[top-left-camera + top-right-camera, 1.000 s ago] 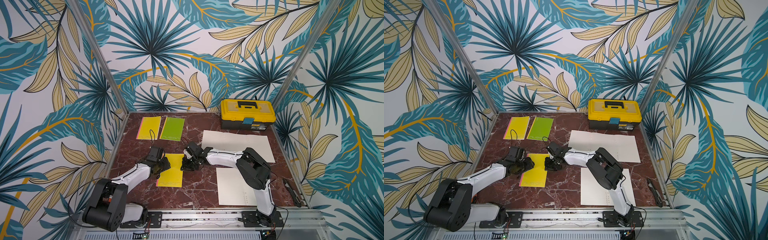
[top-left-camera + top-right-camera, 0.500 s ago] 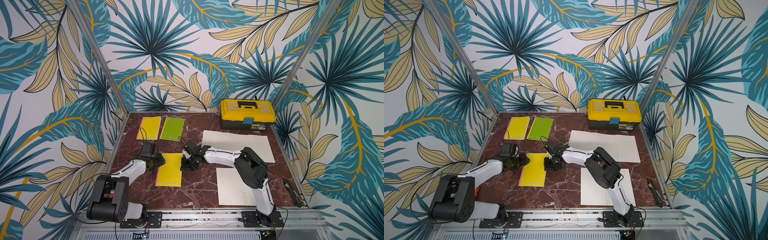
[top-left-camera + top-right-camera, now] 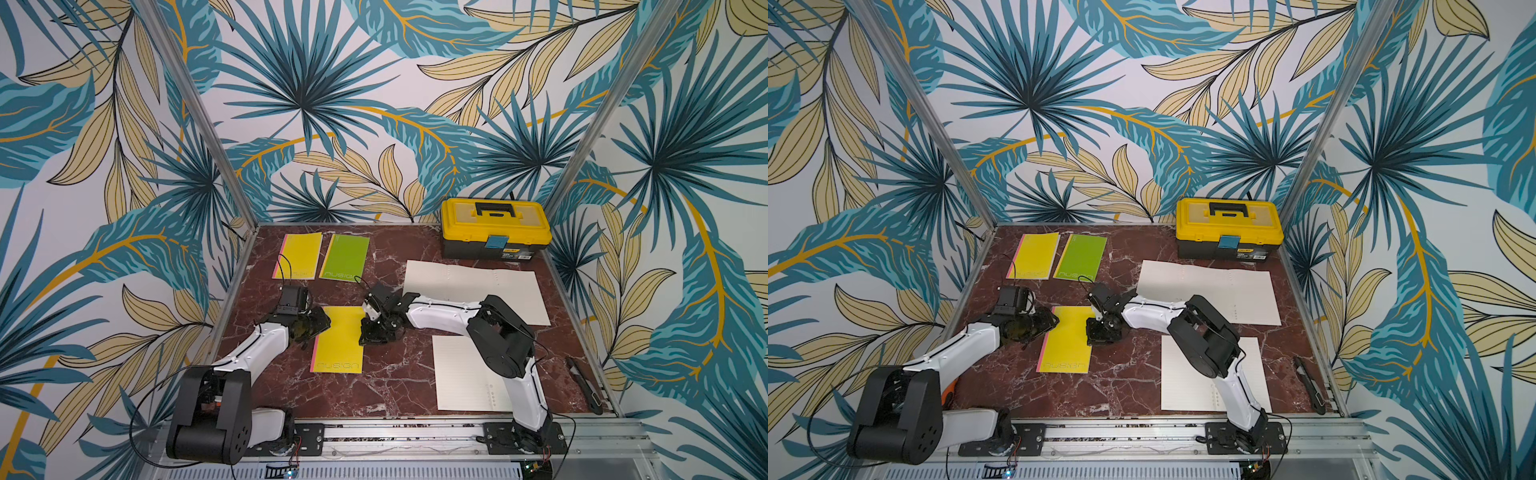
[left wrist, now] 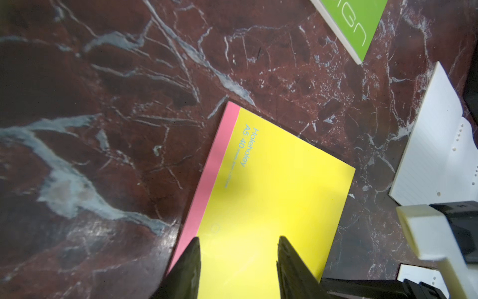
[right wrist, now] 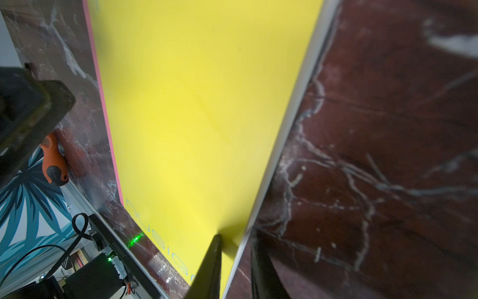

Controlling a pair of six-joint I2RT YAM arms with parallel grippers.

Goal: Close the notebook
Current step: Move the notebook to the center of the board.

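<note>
Possibly right fingers, astride the right edge of the yellow notebook, grip unclear, flip its cover up on retreat; left fingers spread, empty.

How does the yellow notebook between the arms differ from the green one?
The yellow notebook lies mid-table with the left gripper and right gripper at its sides; the green notebook lies at the back, untouched. The yellow notebook's spine is pink, the green notebook's is not. Both lie closed, flat.
</note>
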